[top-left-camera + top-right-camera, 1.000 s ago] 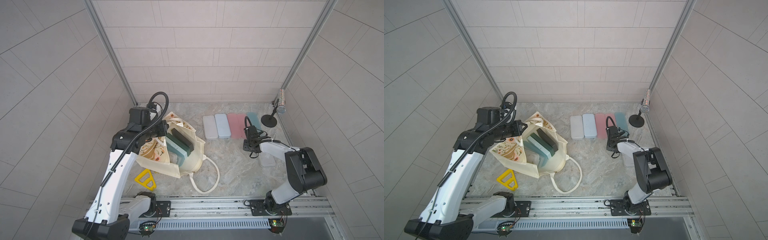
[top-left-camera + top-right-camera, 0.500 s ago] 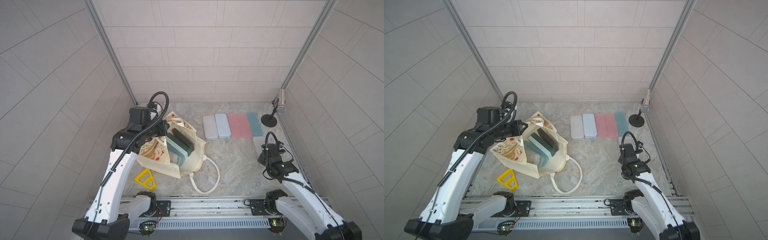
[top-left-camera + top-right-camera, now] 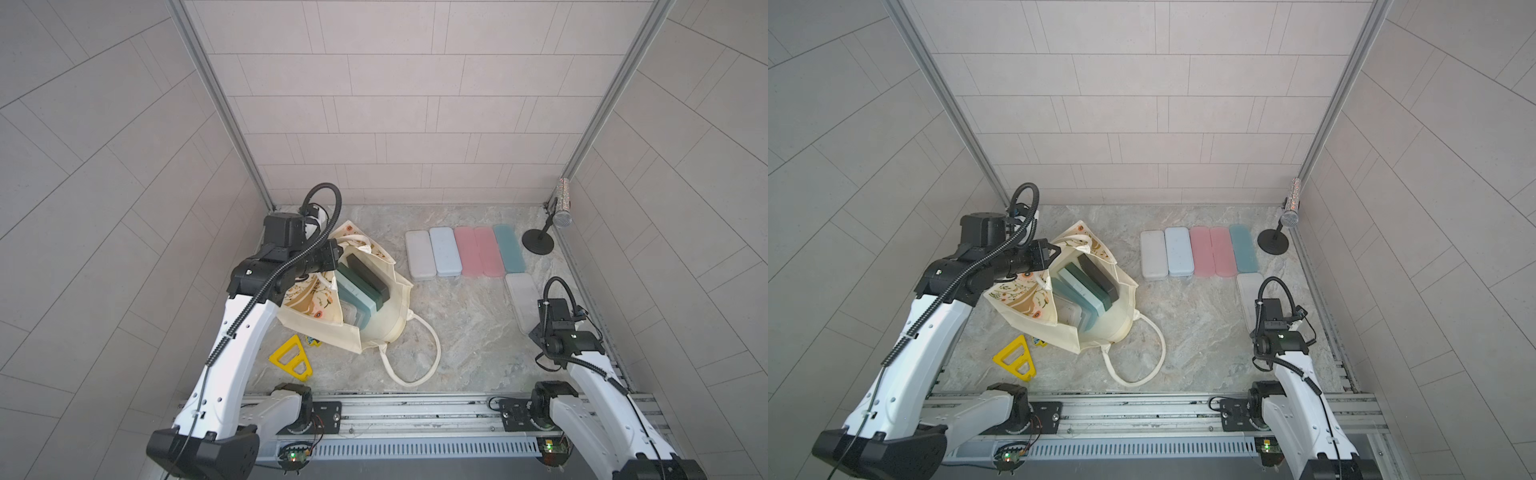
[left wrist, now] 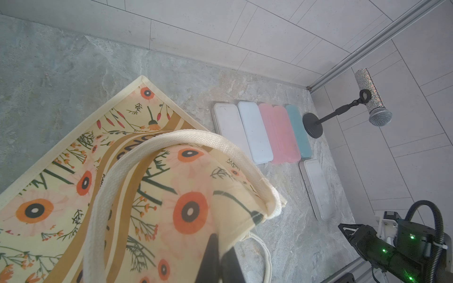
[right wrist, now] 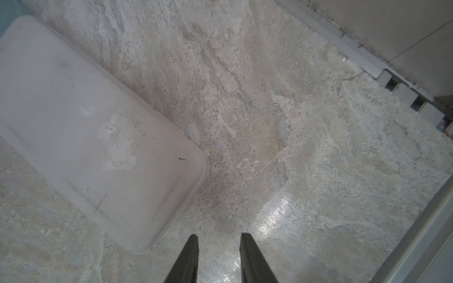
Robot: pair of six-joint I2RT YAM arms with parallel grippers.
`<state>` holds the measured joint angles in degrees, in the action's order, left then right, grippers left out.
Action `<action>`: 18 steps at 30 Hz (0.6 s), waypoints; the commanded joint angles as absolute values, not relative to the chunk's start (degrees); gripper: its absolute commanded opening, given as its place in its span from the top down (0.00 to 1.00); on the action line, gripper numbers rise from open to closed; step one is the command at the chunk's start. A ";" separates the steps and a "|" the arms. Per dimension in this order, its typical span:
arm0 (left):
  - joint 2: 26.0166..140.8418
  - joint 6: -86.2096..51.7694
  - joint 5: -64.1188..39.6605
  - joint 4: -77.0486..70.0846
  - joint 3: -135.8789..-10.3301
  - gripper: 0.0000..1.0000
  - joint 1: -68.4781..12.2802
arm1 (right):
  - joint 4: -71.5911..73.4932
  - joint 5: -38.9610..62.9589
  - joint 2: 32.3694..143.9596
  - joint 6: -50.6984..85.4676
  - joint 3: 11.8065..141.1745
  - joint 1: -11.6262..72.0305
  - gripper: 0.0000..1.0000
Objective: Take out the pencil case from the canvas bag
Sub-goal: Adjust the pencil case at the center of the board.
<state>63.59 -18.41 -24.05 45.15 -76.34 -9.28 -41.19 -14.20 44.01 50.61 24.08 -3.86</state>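
The cream canvas bag (image 3: 374,320) with orange flower print lies open at the left of the table in both top views. Several pencil cases stand on edge inside it, a dark green one (image 3: 368,276) nearest the far side and a teal one (image 3: 1079,293) beside it. My left gripper (image 4: 221,254) is shut on the bag's rim fabric (image 4: 235,203) and holds the mouth up. At the front right my right gripper (image 5: 218,236) hangs open over bare table, with nothing between its fingers. A white pencil case (image 5: 85,127) lies just beside it.
A row of white, pale blue, pink and teal cases (image 3: 463,251) lies at the back. A microphone on a black stand (image 3: 540,241) stands in the back right corner. A yellow triangle (image 3: 291,363) lies at the front left. The bag's rope handle (image 3: 415,361) loops forward.
My right arm has drawn back from the row of cases to the front right, and its jaws have narrowed. The left arm and the bag have moved slightly to the right.
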 commanded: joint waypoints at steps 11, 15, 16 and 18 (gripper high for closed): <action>63.01 -18.24 -26.15 38.08 -77.87 1.00 -9.67 | -32.92 -9.78 50.50 48.61 22.11 -8.65 0.71; 62.86 -18.22 -26.08 38.19 -77.88 1.00 -9.67 | -29.12 -7.84 52.61 48.34 21.51 -9.36 0.71; 62.82 -18.21 -26.04 38.28 -77.87 1.00 -9.67 | -28.32 -7.58 53.03 48.19 21.38 -9.49 0.71; 62.62 -18.19 -25.89 38.36 -77.83 1.00 -9.67 | -26.79 -6.88 53.65 47.90 21.08 -9.73 0.71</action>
